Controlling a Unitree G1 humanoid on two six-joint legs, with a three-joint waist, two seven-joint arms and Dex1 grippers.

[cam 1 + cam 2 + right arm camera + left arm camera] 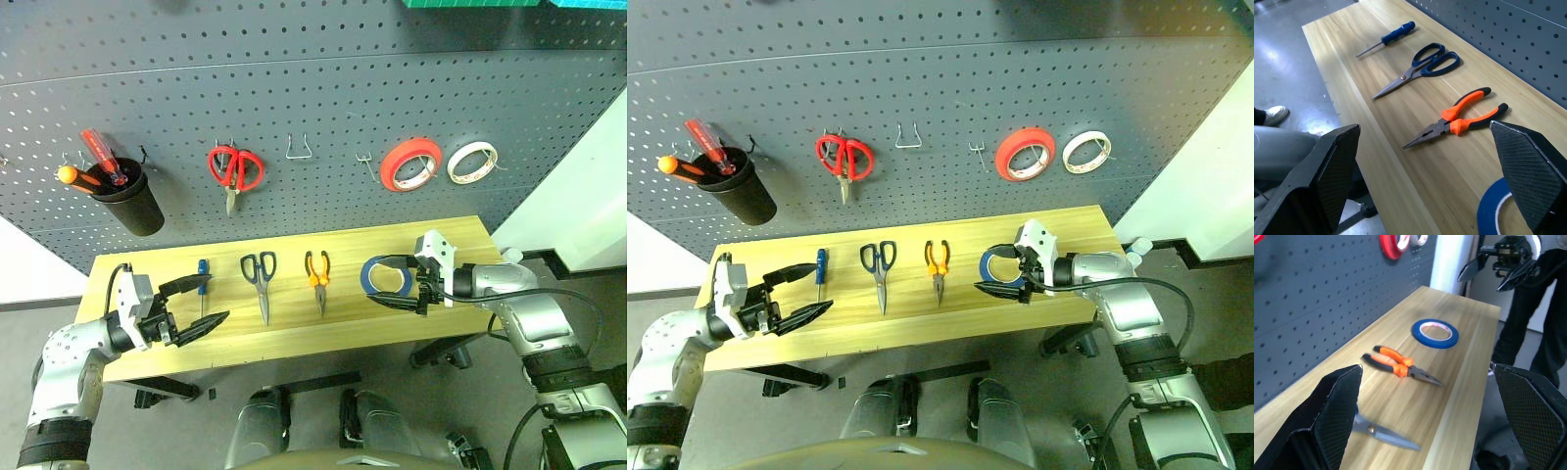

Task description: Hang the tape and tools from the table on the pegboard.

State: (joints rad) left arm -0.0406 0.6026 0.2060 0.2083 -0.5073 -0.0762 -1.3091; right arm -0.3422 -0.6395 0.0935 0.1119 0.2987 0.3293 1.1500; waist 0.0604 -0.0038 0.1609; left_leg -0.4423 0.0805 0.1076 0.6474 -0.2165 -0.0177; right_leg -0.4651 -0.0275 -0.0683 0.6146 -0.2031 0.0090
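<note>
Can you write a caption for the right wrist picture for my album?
Open black fingers frame orange-handled pliers, dark-handled scissors and a blue screwdriver on the yellow wooden table.

We see a workshop: a dark grey pegboard with hooks carrying scissors and tape rolls, above a wooden desk with hand tools.

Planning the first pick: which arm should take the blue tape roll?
Right. The right gripper hangs open directly over the blue tape at the table's right end. The left gripper, also open, sits at the far end near the blue-handled screwdriver.
</note>
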